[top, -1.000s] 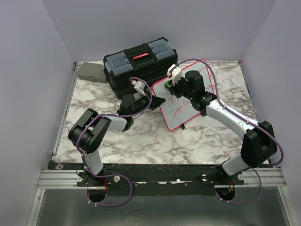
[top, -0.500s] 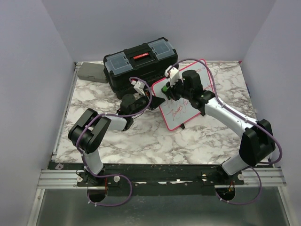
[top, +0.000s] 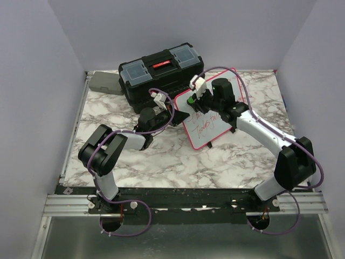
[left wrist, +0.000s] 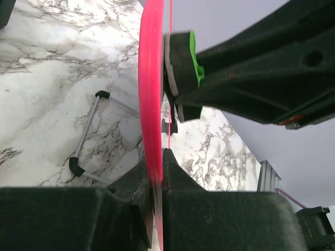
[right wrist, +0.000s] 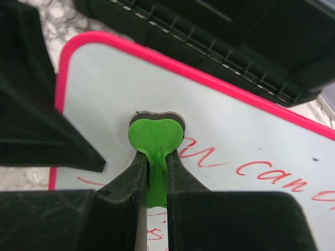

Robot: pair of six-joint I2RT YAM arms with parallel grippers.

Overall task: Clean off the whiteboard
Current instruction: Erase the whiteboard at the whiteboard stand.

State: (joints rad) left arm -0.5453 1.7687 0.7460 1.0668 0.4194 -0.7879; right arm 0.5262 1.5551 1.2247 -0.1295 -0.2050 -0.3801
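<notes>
1. The whiteboard [top: 207, 132] is a small rectangular white panel in a pink-red frame with rounded corners. It is propped at a tilt on the marble tabletop [top: 161, 156], with a small black foot at its lower edge.
2. Its left frame edge is pinched in the closed left hand [left wrist: 157, 172], from which the board is seen edge-on, rising straight up.
3. Red handwriting is carried across the face, to the right of and below the right hand [right wrist: 155, 172]. The area toward the upper left corner is blank.
4. A green eraser [right wrist: 155, 137] is clamped in the right hand. Its pad is pressed against the board face at the left end of the first written line.
</notes>
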